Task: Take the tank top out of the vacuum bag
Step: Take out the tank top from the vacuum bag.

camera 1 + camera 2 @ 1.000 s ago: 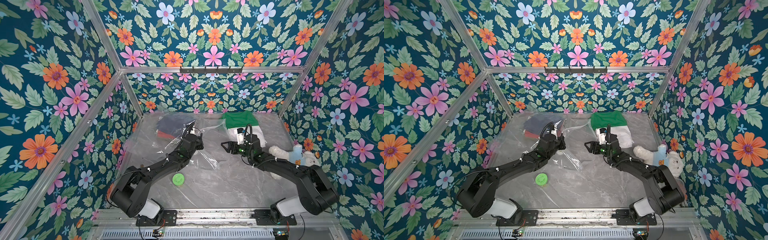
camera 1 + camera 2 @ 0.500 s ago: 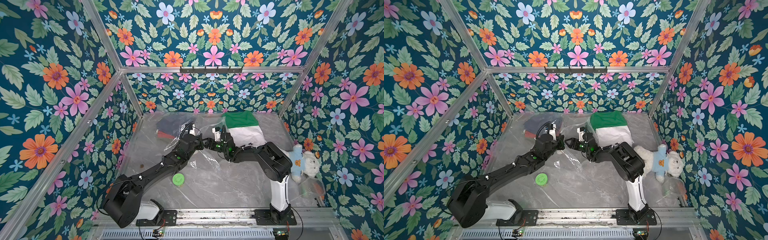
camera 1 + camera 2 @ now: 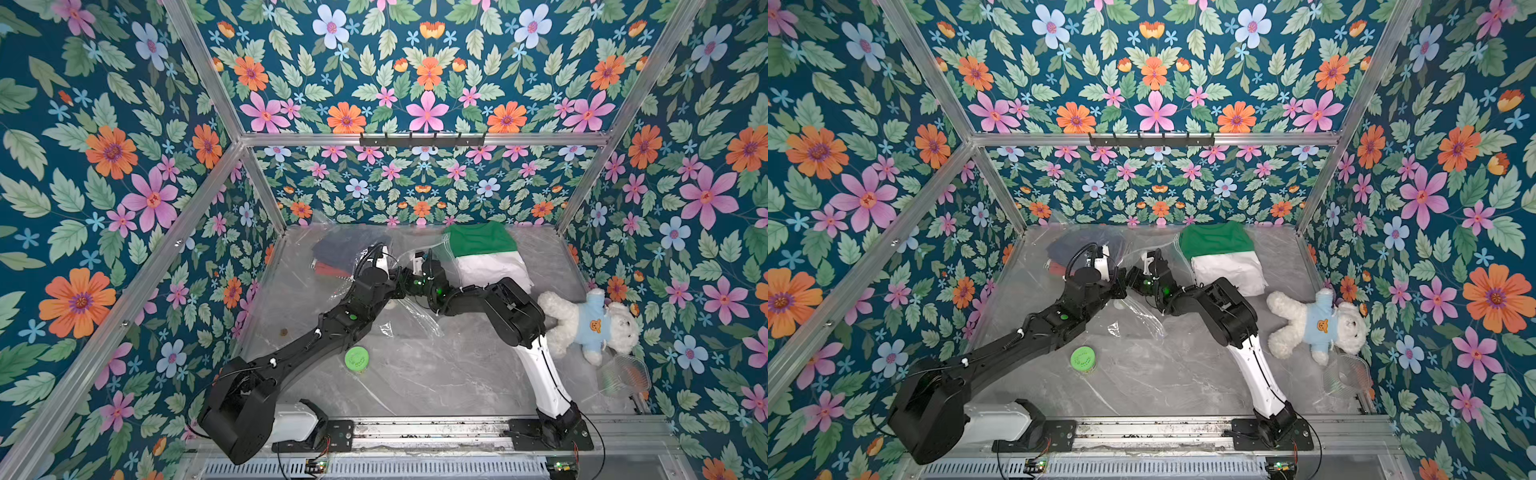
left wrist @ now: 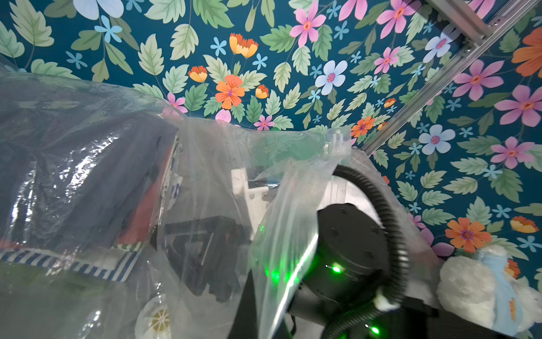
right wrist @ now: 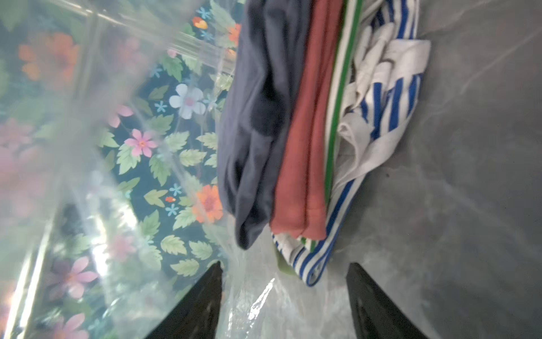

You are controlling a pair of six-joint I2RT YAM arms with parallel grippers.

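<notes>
Found the left tool [image 3: 395, 274] pinched shut on the upper film of the vacuum bag [image 3: 409, 322] in a top view, with the bag spread on the worktop [image 3: 436, 374] and the right tool [image 3: 411, 277] at the bag's mouth. Saw that film tented up in the left wrist view. Saw, from the right wrist, jaws wide apart and empty inside the bag, aimed at the stack [image 5: 305, 132]. Took the blue-striped piece [image 5: 387, 97] at its bottom for the tank top. Judged reaching-in to be the step in hand. Reckoned the next move to need closing on that piece alone, then drawing it out through the mouth.
</notes>
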